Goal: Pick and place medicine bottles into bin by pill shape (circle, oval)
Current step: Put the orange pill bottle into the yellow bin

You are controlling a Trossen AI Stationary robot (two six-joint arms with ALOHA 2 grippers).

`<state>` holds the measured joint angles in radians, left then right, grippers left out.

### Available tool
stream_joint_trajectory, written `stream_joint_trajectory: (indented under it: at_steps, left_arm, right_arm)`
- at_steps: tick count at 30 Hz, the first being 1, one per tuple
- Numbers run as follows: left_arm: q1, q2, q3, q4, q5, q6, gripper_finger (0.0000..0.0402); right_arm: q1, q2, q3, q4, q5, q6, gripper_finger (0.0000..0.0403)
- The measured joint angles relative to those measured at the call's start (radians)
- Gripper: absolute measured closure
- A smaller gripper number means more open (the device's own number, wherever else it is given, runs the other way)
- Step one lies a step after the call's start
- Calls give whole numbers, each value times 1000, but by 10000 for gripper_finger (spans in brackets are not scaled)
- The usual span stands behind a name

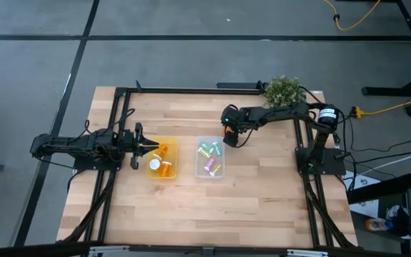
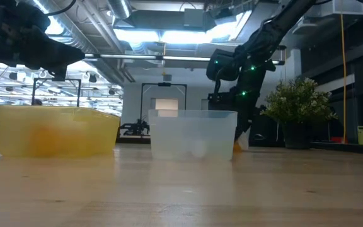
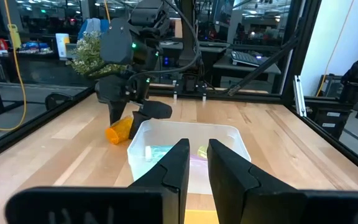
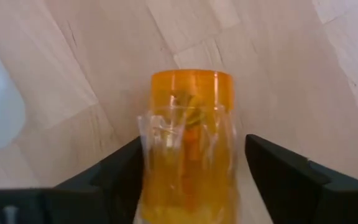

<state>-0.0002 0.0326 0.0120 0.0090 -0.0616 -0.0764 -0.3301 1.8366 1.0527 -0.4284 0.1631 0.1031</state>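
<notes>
Left gripper (image 3: 197,163), fingers nearly pressed together, is held over the yellow bin (image 1: 164,158). Beyond the clear bin (image 1: 210,158), an orange bottle (image 4: 188,143) lying on the table (image 1: 262,193) is straddled by the right gripper (image 4: 191,165), fingers spread.

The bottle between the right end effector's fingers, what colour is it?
Translucent orange bottle, lying on the wooden table; the right wrist view shows it best.

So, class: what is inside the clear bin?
Pale green bottles lie in the clear bin, seen from above. Their pills' shape cannot be made out; the low view shows only its frosted wall.
</notes>
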Motion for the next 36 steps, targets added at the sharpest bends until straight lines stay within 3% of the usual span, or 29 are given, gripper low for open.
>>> stream_joint_trajectory:
  at_steps: [7, 10, 15, 21, 28, 32, 36]
  left_arm:
    - [0, 0, 0, 0, 0, 0, 351]
    - [0, 0, 0, 0, 0, 0, 351]
    - [0, 0, 0, 0, 0, 0, 351]
    - [0, 0, 0, 0, 0, 0, 351]
    - [0, 0, 0, 0, 0, 0, 351]
    - [0, 0, 0, 0, 0, 0, 351]
    - [0, 0, 0, 0, 0, 0, 351]
  right_arm:
    - [-22, -9, 0, -2, -6, 50, 227]
    - [-33, -32, 1, -5, -6, 50, 248]
    - [-41, -62, 66, -65, -3, 49, 245]
    - [-41, -68, 174, -256, -79, 52, 238]
    - [-41, -68, 183, -438, -129, 134, 238]
    - [-41, -68, 183, -534, -198, 208, 238]
    - [-41, -67, 184, -648, -340, 267, 238]
